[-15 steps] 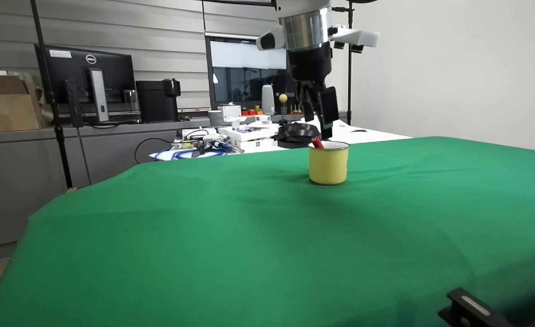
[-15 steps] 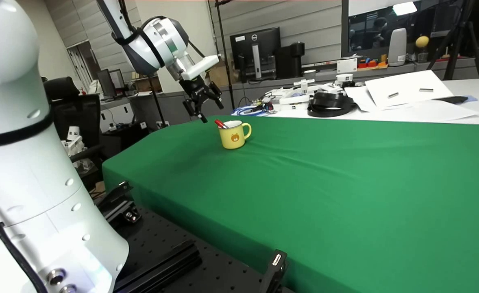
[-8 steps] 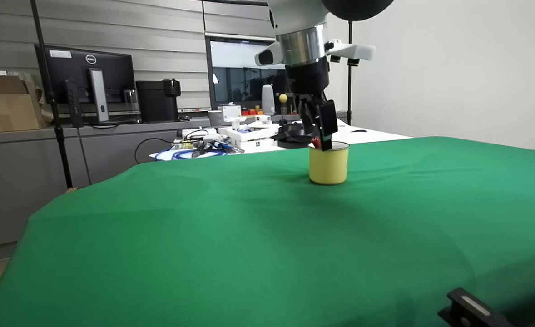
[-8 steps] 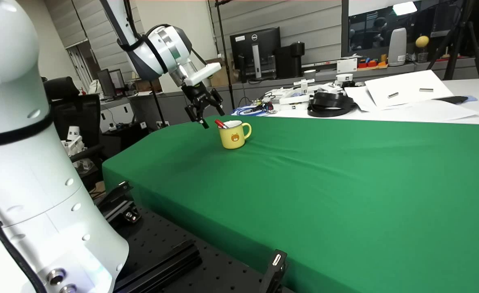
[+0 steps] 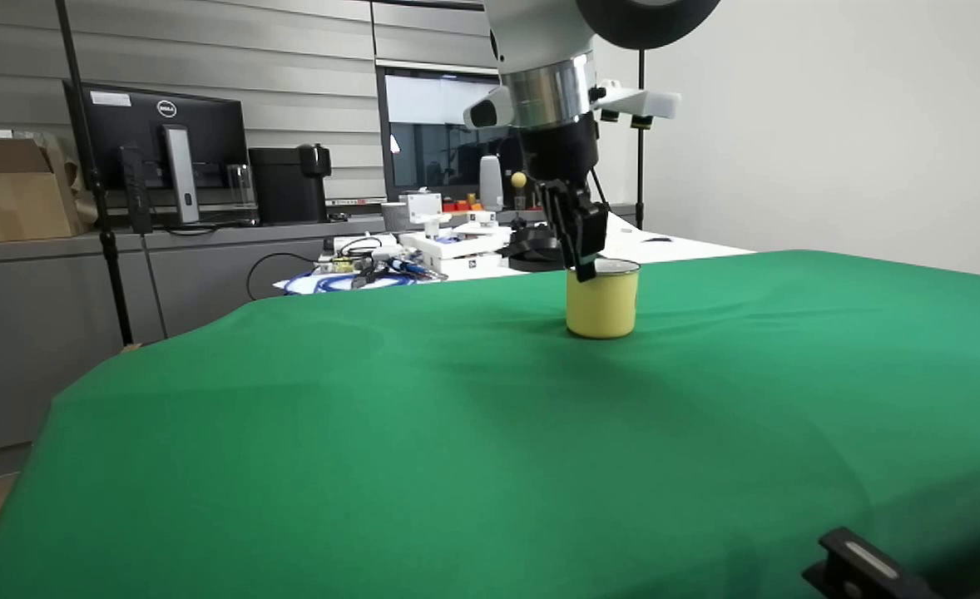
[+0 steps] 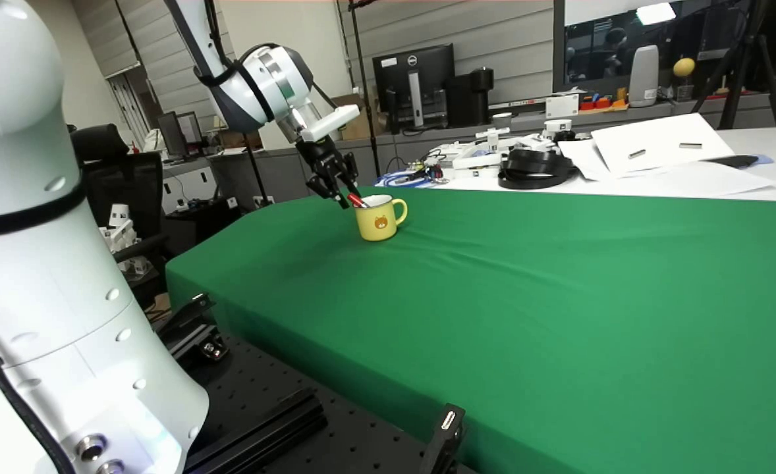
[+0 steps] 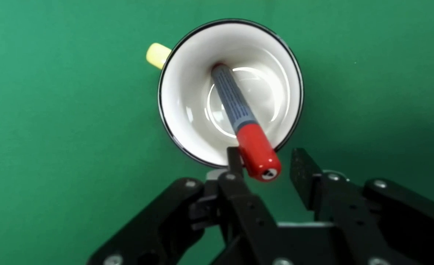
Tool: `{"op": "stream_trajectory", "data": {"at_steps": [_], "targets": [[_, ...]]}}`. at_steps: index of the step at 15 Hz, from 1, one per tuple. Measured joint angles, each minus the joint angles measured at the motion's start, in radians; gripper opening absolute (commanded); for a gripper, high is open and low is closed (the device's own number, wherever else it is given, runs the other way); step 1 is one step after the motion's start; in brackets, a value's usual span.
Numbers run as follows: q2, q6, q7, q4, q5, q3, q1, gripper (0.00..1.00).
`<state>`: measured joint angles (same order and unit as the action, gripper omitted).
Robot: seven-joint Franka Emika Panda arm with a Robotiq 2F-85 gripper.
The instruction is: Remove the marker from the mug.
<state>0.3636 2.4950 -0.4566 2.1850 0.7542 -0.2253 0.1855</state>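
The yellow mug (image 5: pixel 603 309) stands upright on the green cloth, its bear picture and handle showing in an exterior view (image 6: pixel 376 224). Inside it leans the marker (image 7: pixel 234 97), its grey body reaching the mug's floor and its red cap sticking out past the dark rim. My gripper (image 7: pixel 268 156) is at that rim, its jaws part-way apart on both sides of the cap. The left finger in the wrist view touches or nearly touches the cap; green cloth shows between the cap and the right finger (image 7: pixel 302 175). In an exterior view the gripper (image 5: pixel 580 270) hides the marker.
Green cloth (image 6: pixel 526 296) covers the table around the mug. Behind it a white table holds a black coil (image 6: pixel 538 170), papers (image 6: pixel 665 148) and white parts. Black clamps (image 6: pixel 444 434) grip the near edge beside the robot's base.
My gripper has come down to the mug's rim and its jaws have drawn closer together around the red cap. The mug and marker stay where they were.
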Motion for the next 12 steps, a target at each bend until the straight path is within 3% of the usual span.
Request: {"op": "stream_trajectory", "data": {"at_steps": [1, 12], "targets": [[0.001, 0.0, 0.0, -0.001, 0.0, 0.0, 0.001, 0.03], [-0.009, -0.08, 0.002, -0.057, -0.006, 0.0, 0.028, 0.06]]}}
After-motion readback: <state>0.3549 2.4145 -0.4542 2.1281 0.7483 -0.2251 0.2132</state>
